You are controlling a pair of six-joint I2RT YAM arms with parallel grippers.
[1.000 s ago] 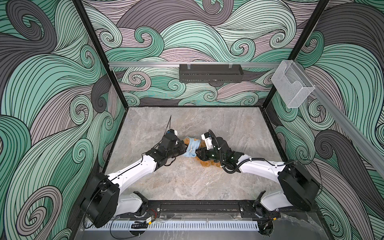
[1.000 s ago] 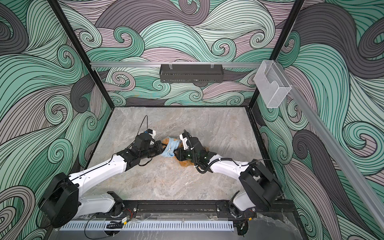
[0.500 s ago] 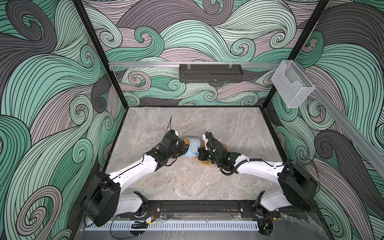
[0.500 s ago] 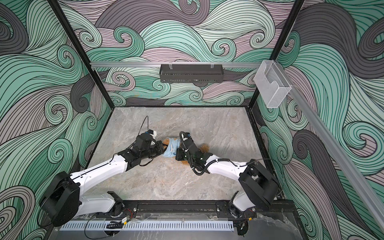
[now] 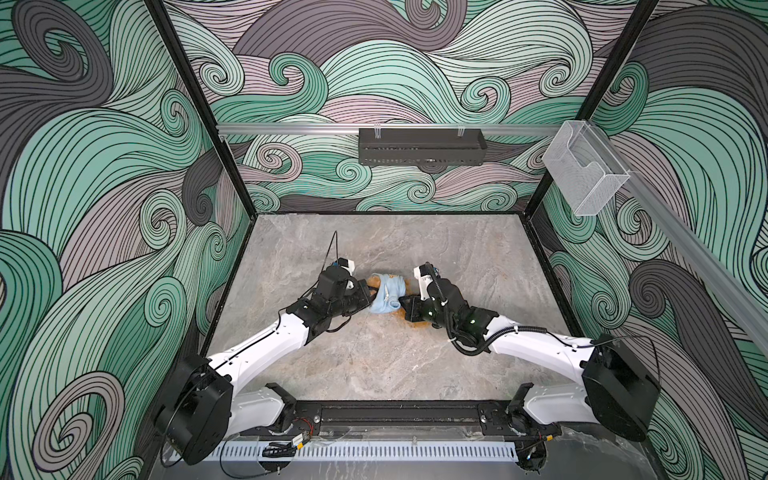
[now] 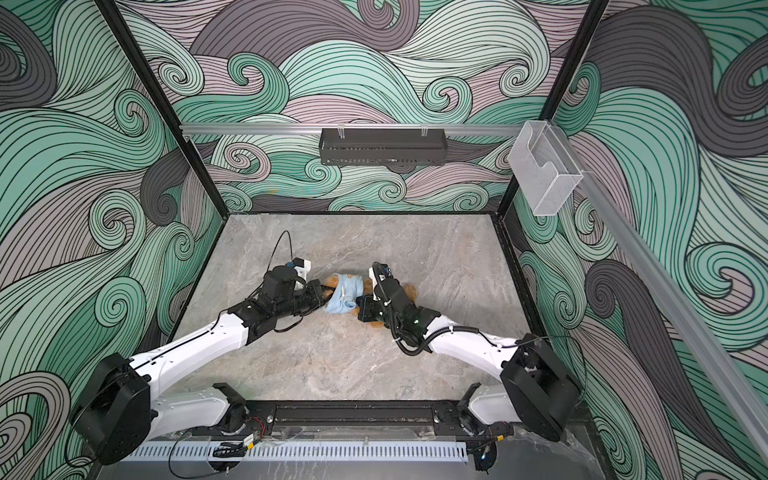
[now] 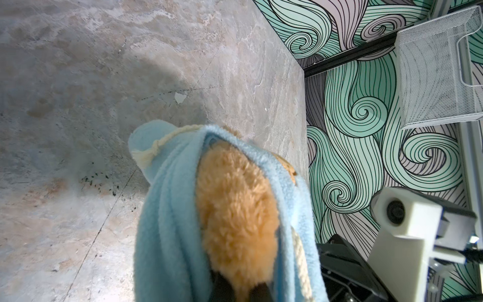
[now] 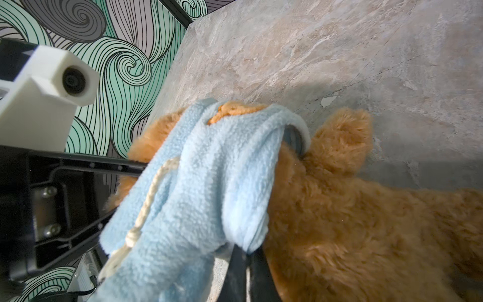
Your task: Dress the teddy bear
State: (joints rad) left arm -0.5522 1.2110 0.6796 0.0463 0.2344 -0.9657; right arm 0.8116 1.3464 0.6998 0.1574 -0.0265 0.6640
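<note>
Teddy bear (image 8: 352, 222) is held with its dressed end up off the marble-look tabletop (image 5: 374, 365), about in the middle, right between the two arms. The light-blue garment (image 8: 209, 170) is bunched over one end of it, and plenty of golden fur pokes out on the right arm's side. Right gripper (image 8: 247, 272) is pinched shut on the garment's hem, right up against the fur. Left gripper (image 7: 239, 289) is clamped shut too, down where fur sits inside the garment's opening, but honestly I can't tell if it has cloth, fur or both. My read: we're mid pull-on, with the cloth only partway over the body. To do it well, I'd have one side anchor the bear while the other drags the hem along the body, low and slow, so the fleece slides instead of hauling the whole toy. Watch that the cream drawstring (image 8: 151, 193) doesn't snag, and that stubby fuzzy bit (image 8: 342, 141) (ear or paw, can't say) needs to find its proper opening.
</note>
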